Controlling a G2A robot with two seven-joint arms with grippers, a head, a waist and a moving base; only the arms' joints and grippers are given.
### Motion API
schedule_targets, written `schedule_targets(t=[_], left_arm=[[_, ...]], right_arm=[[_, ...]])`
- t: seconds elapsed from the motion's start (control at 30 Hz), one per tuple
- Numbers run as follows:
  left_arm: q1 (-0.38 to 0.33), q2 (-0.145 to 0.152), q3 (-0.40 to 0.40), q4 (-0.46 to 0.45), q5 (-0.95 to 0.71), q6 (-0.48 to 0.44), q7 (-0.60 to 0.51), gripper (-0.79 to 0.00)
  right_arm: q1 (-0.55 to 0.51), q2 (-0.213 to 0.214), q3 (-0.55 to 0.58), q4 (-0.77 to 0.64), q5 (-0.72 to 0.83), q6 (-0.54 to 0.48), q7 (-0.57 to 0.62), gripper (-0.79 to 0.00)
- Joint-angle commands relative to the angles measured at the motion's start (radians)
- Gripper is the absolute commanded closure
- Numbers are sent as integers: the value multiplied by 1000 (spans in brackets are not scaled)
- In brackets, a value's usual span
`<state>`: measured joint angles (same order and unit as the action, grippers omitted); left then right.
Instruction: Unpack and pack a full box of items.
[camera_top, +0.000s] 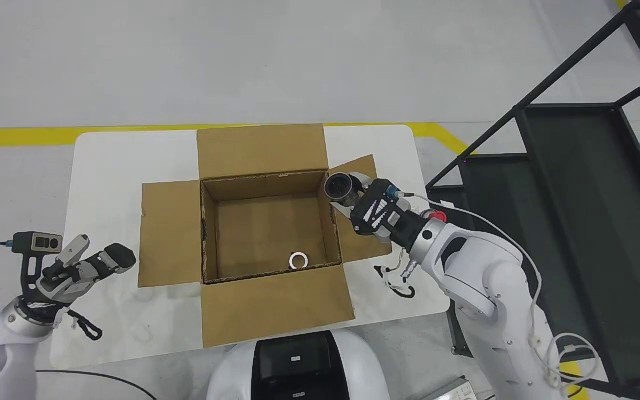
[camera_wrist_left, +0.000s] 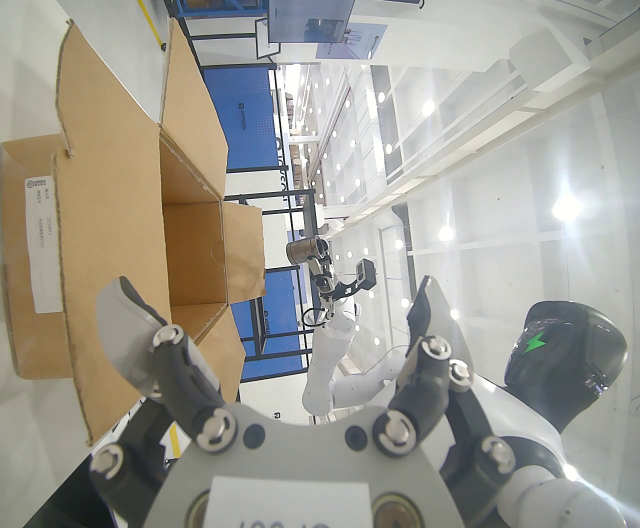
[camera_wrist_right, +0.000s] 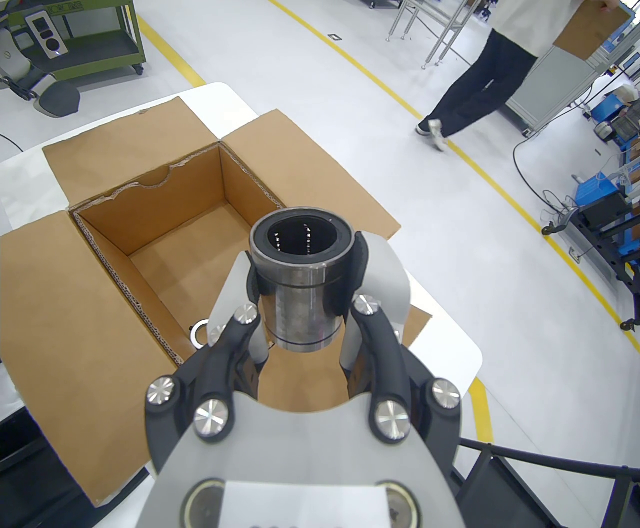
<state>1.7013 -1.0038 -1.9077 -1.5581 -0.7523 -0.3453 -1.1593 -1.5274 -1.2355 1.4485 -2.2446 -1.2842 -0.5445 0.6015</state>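
Linear bearing (camera_wrist_right: 300, 305), steel, 1 pc: clamped by barrel in closed right hand (camera_wrist_right: 305, 265), bore end tilted up, above right wall of open cardboard box (camera_top: 275, 302) on bench (camera_top: 110, 170), cavity w/ metal ring (camera_top: 298, 260) just inboard; left hand (camera_top: 100, 255) spread, empty, well apart at left.
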Motion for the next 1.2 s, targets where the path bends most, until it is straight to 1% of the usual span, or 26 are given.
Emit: schedule_targets(t=[0.0, 0.2, 0.27, 0.3, 0.4, 0.53, 0.67, 0.8, 0.9, 1.03, 1.17], left_arm=[[0, 0, 0, 0, 0, 0, 0, -785], [0, 0, 0, 0, 0, 0, 0, -785], [0, 0, 0, 0, 0, 0, 0, -785], [0, 0, 0, 0, 0, 0, 0, -785], [0, 0, 0, 0, 0, 0, 0, -785], [0, 0, 0, 0, 0, 0, 0, -785], [0, 0, 0, 0, 0, 0, 0, -785], [0, 0, 0, 0, 0, 0, 0, -785], [0, 0, 0, 0, 0, 0, 0, -785], [0, 0, 0, 0, 0, 0, 0, -785], [0, 0, 0, 0, 0, 0, 0, -785]], right_arm=[[0, 0, 0, 0, 0, 0, 0, 0], [0, 0, 0, 0, 0, 0, 0, 0], [-6, -1, 7, 2, 32, 19, -29, 0], [-14, 0, 22, 1, 59, 23, -45, 0], [-52, 8, 96, -23, 115, -14, -66, 0], [-146, 18, 242, -57, 226, -72, -106, 0], [-273, 25, 395, -82, 292, -125, -147, 0], [-408, 25, 511, -89, 354, -191, -232, 0], [-505, 22, 568, -100, 380, -247, -292, 0], [-605, 18, 592, -94, 373, -324, -351, 0], [-619, 17, 595, -91, 353, -331, -358, 0]])
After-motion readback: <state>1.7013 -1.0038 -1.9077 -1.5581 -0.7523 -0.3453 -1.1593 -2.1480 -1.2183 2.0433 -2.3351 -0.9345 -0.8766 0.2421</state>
